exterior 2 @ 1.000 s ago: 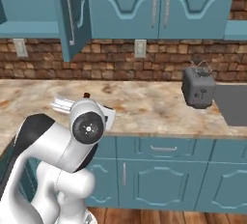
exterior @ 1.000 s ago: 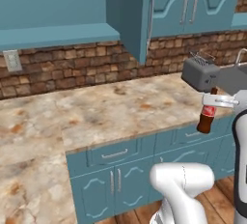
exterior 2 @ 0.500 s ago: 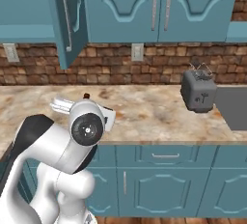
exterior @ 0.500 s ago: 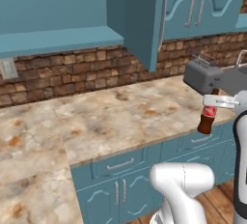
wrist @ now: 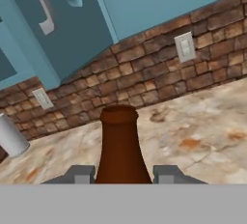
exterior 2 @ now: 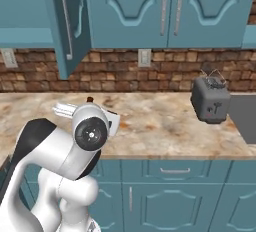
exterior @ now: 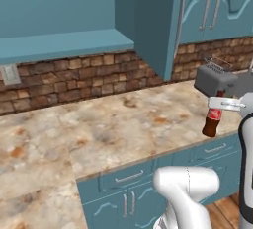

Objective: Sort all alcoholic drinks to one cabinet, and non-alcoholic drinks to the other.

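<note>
we face a red-brown brick wall [exterior 2: 115, 73], teal upper cabinets [exterior 2: 165, 11] above a mottled beige marble counter [exterior: 99, 134], one cabinet door [exterior: 155, 25] open.

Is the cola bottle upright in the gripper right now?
Upright. The cola bottle hangs vertically, neck up, clamped in the gripper above the counter edge.

Glossy white rounded arm [exterior 2: 55, 151]; dark joint discs

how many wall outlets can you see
2: one outlet on the brick above the counter's middle, another outlet far left under the open cabinet. Others may be hidden.
</note>
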